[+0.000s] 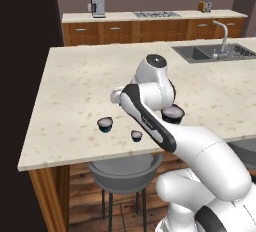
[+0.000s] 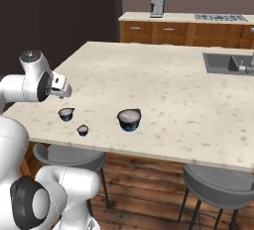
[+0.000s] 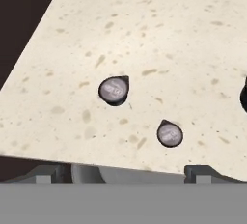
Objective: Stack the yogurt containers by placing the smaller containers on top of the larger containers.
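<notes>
Dark cups all sit apart on the tabletop: tiny cup near the edge, middle cup, big cup. Nothing is stacked yet. The jaws are wide and empty above them.

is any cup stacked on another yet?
No. In the right base view the largest cup, middle cup and smallest cup each sit apart on the counter.
</notes>
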